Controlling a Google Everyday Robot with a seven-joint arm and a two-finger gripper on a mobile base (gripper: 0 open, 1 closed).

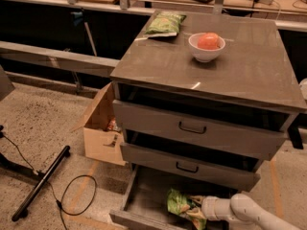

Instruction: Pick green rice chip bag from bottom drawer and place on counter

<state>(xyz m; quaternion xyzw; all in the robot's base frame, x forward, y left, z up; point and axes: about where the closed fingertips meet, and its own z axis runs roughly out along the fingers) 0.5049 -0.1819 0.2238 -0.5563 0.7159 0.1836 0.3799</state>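
The green rice chip bag [178,203] lies crumpled in the open bottom drawer [144,195], at its front middle. My gripper [195,208] reaches in from the lower right on a white arm. Its tip is closed on the bag's right side. The counter [240,80] is the grey-brown top of the cabinet, high above the drawer.
On the counter are a paler olive-green bag [164,23] at the back left and a white bowl [206,53] with a red-orange fruit. The two upper drawers [192,128] stand slightly open above the arm. A cardboard box [100,135], a black stand bar [41,183] and a cable [72,200] are on the floor to the left.
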